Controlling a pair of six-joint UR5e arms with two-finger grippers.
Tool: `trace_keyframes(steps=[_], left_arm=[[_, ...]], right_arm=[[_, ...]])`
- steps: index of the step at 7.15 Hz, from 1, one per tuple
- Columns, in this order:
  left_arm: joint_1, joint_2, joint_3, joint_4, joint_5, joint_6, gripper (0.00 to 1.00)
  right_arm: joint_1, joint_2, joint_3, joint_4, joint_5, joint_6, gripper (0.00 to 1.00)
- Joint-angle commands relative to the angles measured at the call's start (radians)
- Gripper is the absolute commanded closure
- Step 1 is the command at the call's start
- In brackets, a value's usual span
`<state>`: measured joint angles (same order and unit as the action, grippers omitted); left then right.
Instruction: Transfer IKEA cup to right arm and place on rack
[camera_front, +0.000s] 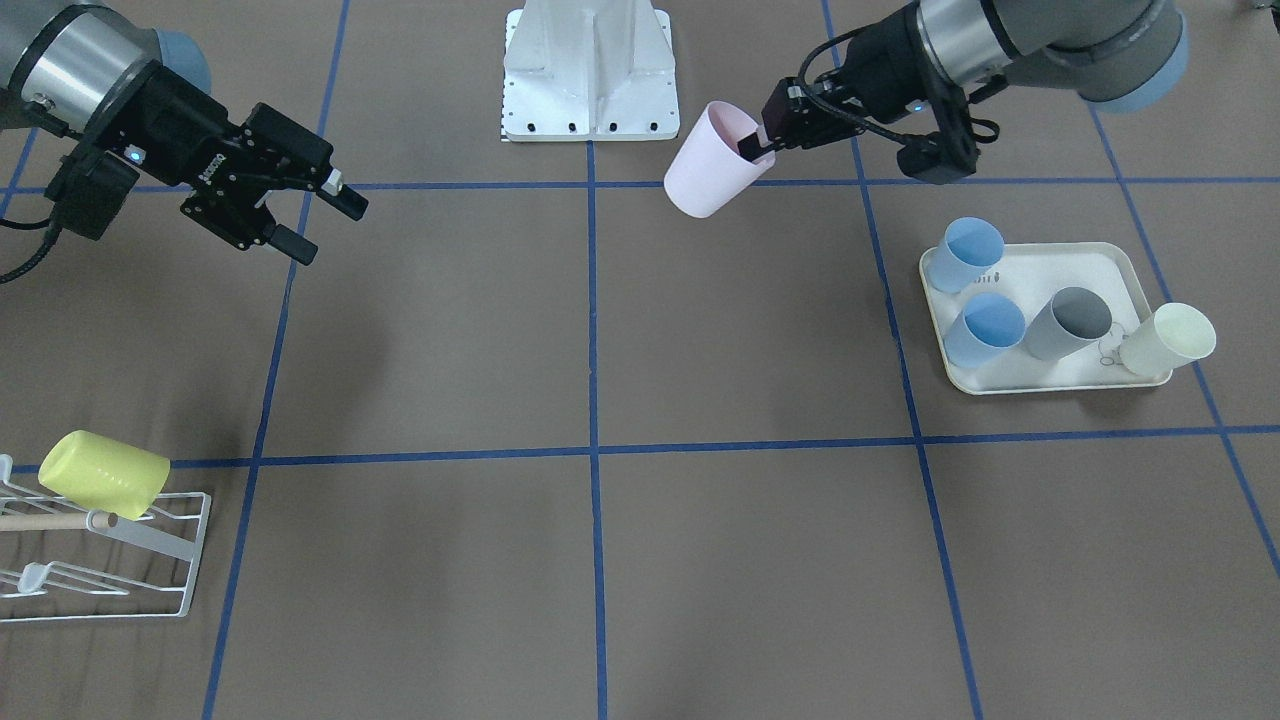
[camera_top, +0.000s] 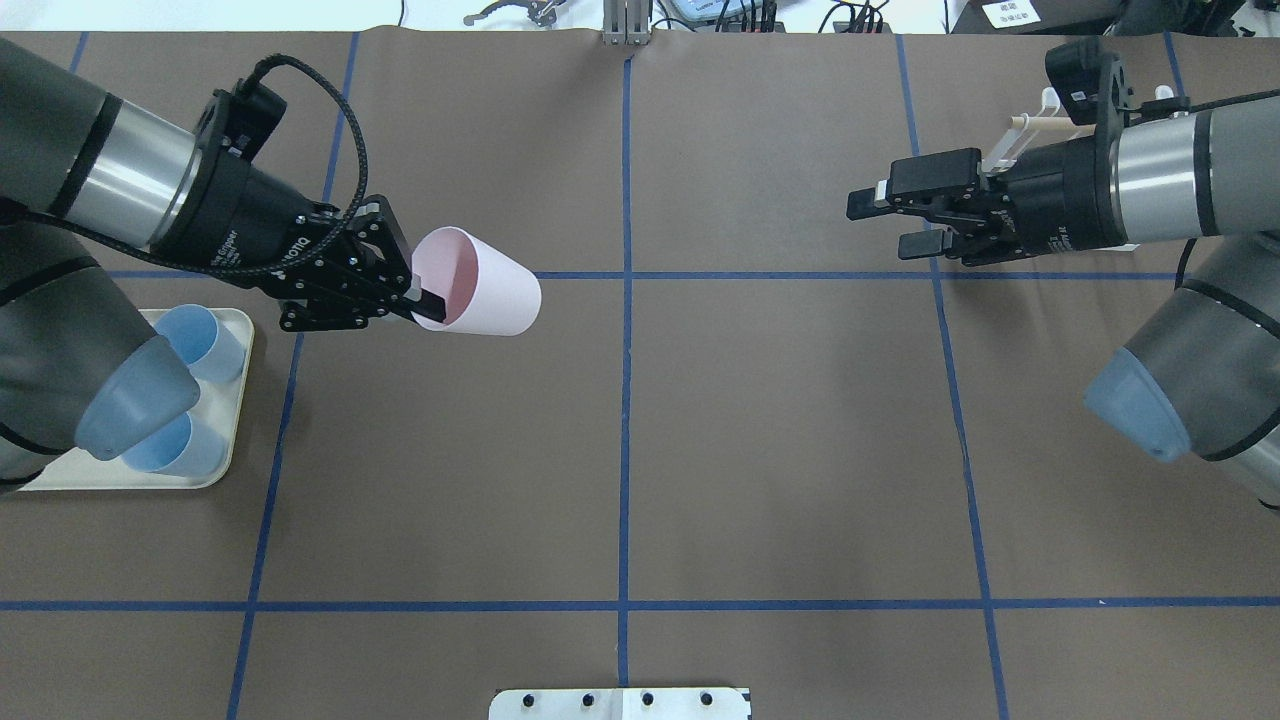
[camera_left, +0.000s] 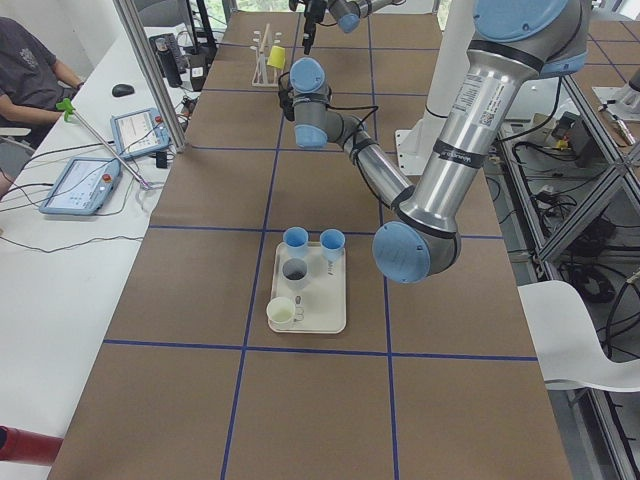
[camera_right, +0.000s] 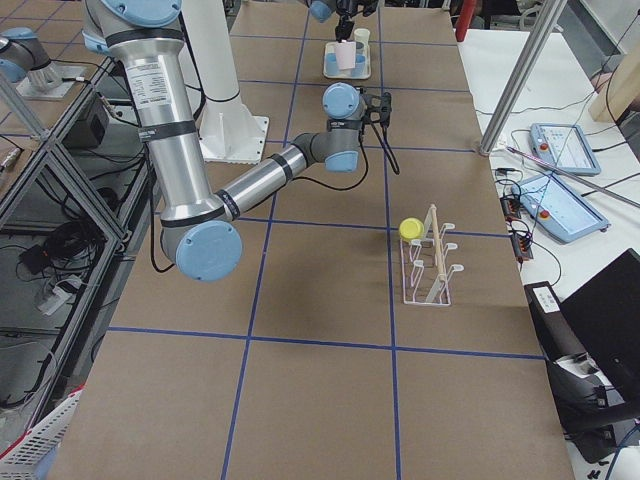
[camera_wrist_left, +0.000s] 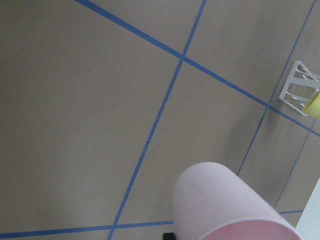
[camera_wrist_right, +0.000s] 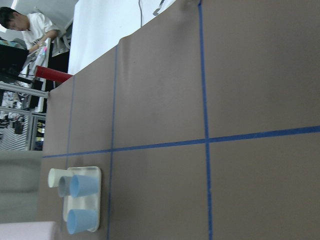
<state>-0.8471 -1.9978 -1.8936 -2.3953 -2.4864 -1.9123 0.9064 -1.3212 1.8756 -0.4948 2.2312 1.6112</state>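
A pale pink cup (camera_front: 712, 165) hangs in the air, tilted on its side, above the table's middle-left area in the overhead view (camera_top: 485, 292). My left gripper (camera_front: 755, 148) is shut on its rim, one finger inside the mouth (camera_top: 425, 300). The cup fills the lower part of the left wrist view (camera_wrist_left: 225, 210). My right gripper (camera_front: 328, 228) is open and empty, held above the table and pointing toward the cup across a wide gap (camera_top: 885, 225). The white wire rack (camera_front: 110, 570) with a wooden dowel stands near the right arm and carries a yellow cup (camera_front: 105, 475).
A cream tray (camera_front: 1050, 378) on the left arm's side holds two blue cups (camera_front: 985, 330), a grey cup (camera_front: 1068, 322) and a cream cup (camera_front: 1168, 340). The white robot base plate (camera_front: 590, 75) sits at the table edge. Blue tape lines cross the brown table.
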Motion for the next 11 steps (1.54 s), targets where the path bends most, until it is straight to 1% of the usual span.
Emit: trace_keyframes(steps=[1,2,3,4,5,6,7,8,10,11], left_arm=[[0.052,-0.045,0.049,-0.281,0.126,-0.269,1.00],[0.133,-0.048,0.060,-0.436,0.314,-0.387,1.00],[0.181,-0.047,0.095,-0.579,0.425,-0.468,1.00],[0.186,-0.047,0.149,-0.732,0.472,-0.550,1.00],[0.187,-0.047,0.212,-0.872,0.521,-0.611,1.00],[0.207,-0.047,0.244,-0.965,0.581,-0.648,1.00],[0.229,-0.048,0.248,-0.987,0.610,-0.665,1.00],[0.240,-0.049,0.248,-1.008,0.612,-0.685,1.00],[0.247,-0.076,0.248,-1.038,0.633,-0.798,1.00],[0.264,-0.088,0.248,-1.053,0.633,-0.824,1.00]], right_arm=[[-0.020,0.017,-0.001,0.157,-0.005,0.117,0.02],[-0.029,0.019,0.000,0.191,-0.005,0.119,0.02],[-0.033,0.031,0.000,0.220,-0.013,0.148,0.02],[-0.040,0.046,-0.001,0.272,-0.040,0.214,0.02],[-0.084,0.048,-0.001,0.367,-0.135,0.292,0.02],[-0.160,0.048,-0.004,0.459,-0.259,0.343,0.02],[-0.196,0.068,-0.019,0.484,-0.284,0.345,0.02],[-0.207,0.106,-0.032,0.484,-0.309,0.358,0.02],[-0.233,0.135,-0.036,0.490,-0.323,0.366,0.02],[-0.245,0.143,-0.036,0.490,-0.335,0.366,0.02]])
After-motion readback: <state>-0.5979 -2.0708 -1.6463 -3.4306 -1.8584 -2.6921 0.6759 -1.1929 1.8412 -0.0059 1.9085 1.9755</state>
